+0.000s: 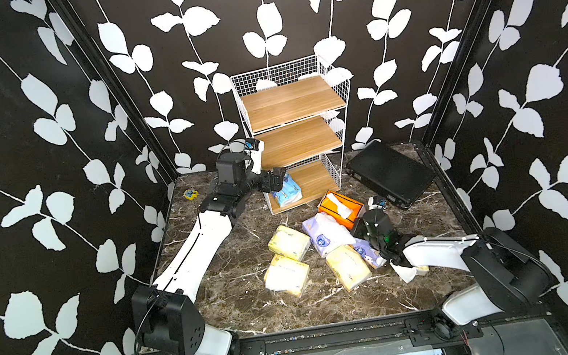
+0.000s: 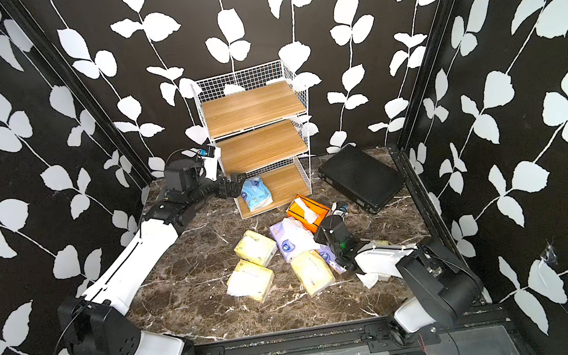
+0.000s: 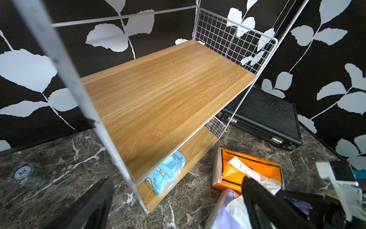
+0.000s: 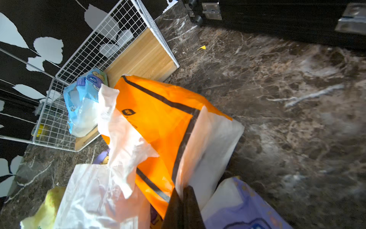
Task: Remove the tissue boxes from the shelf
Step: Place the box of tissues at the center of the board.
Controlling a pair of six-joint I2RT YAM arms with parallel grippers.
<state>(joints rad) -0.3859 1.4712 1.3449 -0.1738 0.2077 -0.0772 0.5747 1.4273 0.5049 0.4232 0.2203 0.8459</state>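
The one pack left on the shelf (image 1: 292, 102) is the light blue pack (image 1: 286, 191). It lies at the left end of the bottom board, with its long axis running roughly far to near across the board's short way and its near end at the front edge. It is soft, crinkled plastic, pale blue with cartoon print and a whiter patch. The top and middle boards are bare light wood inside a white wire-grid frame.

The left gripper (image 1: 279, 178) sits just left of that pack at the shelf's open side, fingers spread wide around nothing.

On the table, the orange box (image 1: 342, 208) lies just near-right of the shelf, angled, with white tissue poking from its top. Nearer are two lavender packs (image 1: 325, 235) and three yellow packs (image 1: 287, 275) in a loose cluster.

The right gripper (image 4: 184, 196) has its fingers pressed together against the orange box's pale end; whether they pinch anything is unclear.

The table (image 1: 235, 269) is dark brown marble with white veins. A black case (image 1: 390, 174) lies far right. The walls are black with white leaves.
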